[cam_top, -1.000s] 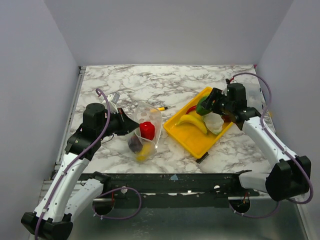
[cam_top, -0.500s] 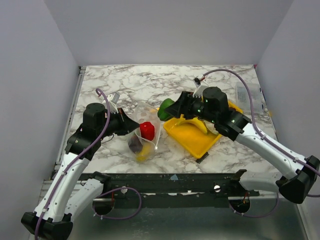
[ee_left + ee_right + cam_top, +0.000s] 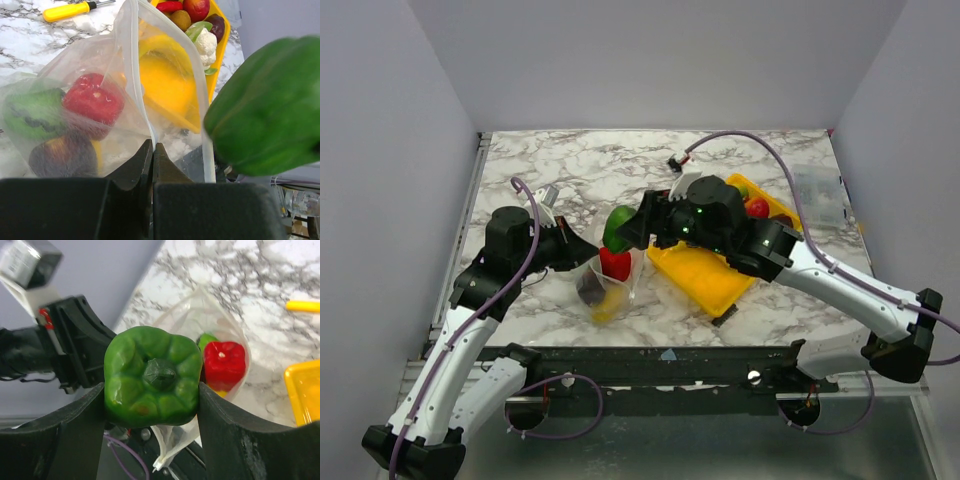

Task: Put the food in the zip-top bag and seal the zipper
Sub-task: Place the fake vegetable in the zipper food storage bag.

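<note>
The zip-top bag stands open on the marble, and my left gripper is shut on its mouth edge, pinching the zipper strip. Inside the bag lie a red pepper, a dark purple piece, a green piece and something yellow. My right gripper is shut on a green pepper and holds it just above the bag's mouth. More food, including a cauliflower and a red fruit, sits in the yellow tray.
The yellow tray lies right of the bag, partly under my right arm. A small yellow stick with a dark tip lies on the marble behind the bag. A small clear plastic box stands at the far right.
My right arm has swung left from the yellow tray, carrying the green pepper to just above the bag's mouth. The left gripper and bag have stayed put.
</note>
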Robot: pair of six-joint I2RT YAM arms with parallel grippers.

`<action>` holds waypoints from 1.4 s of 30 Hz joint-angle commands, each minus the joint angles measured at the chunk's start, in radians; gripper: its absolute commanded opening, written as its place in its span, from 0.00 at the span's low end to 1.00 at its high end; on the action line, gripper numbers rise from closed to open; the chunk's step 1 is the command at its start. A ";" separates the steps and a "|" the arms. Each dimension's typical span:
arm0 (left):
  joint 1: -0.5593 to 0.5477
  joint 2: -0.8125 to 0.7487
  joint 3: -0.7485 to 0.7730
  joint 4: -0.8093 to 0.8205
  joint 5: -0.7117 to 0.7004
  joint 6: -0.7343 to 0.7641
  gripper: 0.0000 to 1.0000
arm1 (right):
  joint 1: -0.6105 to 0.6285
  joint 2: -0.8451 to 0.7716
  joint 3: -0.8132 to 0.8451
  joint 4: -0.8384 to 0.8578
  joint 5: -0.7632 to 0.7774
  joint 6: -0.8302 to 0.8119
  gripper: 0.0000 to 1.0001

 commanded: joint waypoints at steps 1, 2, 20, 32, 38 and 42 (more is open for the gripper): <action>0.007 0.001 0.006 0.016 0.016 -0.008 0.00 | 0.074 0.096 0.098 -0.233 0.161 -0.049 0.08; 0.006 0.002 0.006 0.014 0.015 -0.009 0.00 | 0.090 0.113 0.115 -0.257 0.186 -0.050 0.09; 0.007 0.006 0.007 0.015 0.016 -0.021 0.00 | 0.159 0.168 0.117 -0.297 0.246 -0.059 0.58; 0.006 0.002 0.009 0.014 0.012 -0.016 0.00 | 0.181 0.177 0.136 -0.321 0.295 -0.072 0.74; 0.007 0.001 0.007 0.012 0.015 -0.016 0.00 | 0.182 0.169 0.126 -0.303 0.287 -0.081 0.79; 0.007 -0.002 0.006 0.012 0.013 -0.015 0.00 | 0.182 0.165 0.128 -0.300 0.290 -0.084 0.80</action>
